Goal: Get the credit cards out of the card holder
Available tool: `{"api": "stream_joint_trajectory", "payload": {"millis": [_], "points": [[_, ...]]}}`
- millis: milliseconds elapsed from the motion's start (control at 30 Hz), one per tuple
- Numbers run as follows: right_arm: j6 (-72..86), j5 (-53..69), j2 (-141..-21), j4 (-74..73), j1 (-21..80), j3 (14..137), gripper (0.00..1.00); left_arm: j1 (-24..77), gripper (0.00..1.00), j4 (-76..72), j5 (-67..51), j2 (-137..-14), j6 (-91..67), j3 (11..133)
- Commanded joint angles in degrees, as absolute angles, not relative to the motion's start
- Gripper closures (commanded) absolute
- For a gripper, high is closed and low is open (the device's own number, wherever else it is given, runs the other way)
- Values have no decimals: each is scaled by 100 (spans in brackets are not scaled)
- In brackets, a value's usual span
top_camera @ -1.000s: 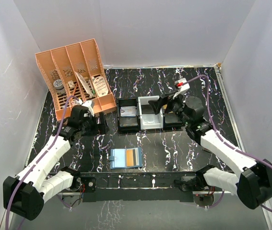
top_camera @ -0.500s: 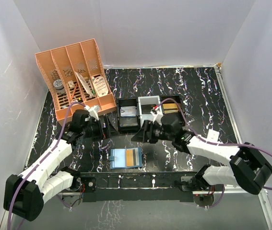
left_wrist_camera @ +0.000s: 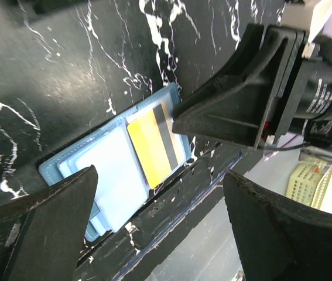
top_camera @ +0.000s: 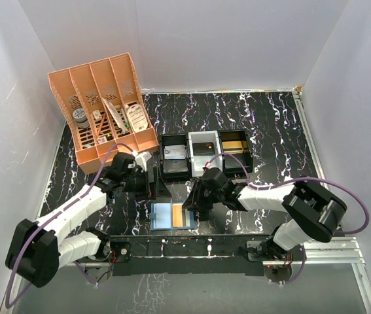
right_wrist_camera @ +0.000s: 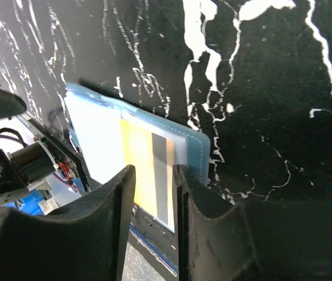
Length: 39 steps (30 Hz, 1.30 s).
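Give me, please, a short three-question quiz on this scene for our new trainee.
1. True or false: the card holder lies closed on the table.
2. The card showing in it is mostly: A black, B yellow, C red?
3. Which gripper has its tips right at that card?
Key: 1 false, it lies open; 2 B; 3 the right gripper.
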<state>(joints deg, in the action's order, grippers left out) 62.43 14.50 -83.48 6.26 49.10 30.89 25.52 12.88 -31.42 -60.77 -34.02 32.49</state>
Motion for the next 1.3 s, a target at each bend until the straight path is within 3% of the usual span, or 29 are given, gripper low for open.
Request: {"api": "stream_joint_trajectory", "payload": {"millis": [0,400,1267], "points": [[6431,1340,-8563,658,4932,3180,71,3090,16,1333,-3009,-6354,-3403,3445],[6424,1222,-8709,343,4930,3083,75,3548,41,560,-2769,-6694,-4127,2882],[6531,1219,-8793,395,4930,2909,77,3954,60,-211,-2280,-6978,-5429,2069]]}}
